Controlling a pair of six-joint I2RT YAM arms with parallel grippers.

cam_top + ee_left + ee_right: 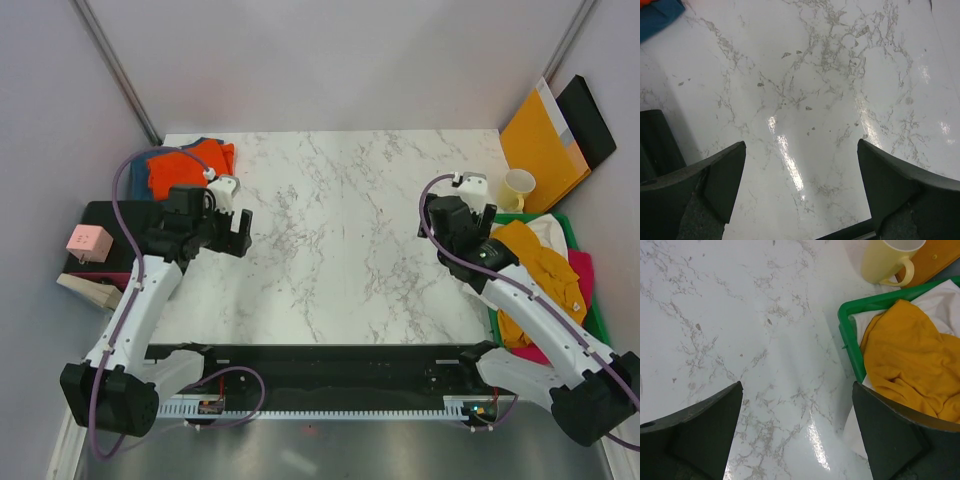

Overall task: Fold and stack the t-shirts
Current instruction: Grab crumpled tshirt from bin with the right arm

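An orange t-shirt lies on a teal-blue one at the table's back left corner; the teal-blue t-shirt shows in the left wrist view's top left corner. A crumpled mustard-yellow t-shirt fills the green bin at the right, with a white t-shirt and a magenta one beside it. My left gripper hovers open over bare marble just right of the left pile. My right gripper is open and empty over the marble beside the bin's left rim.
A pale yellow mug stands behind the bin. An orange-brown envelope and a black board lean at the back right. A pink box sits on dark items off the table's left edge. Grey walls enclose the table.
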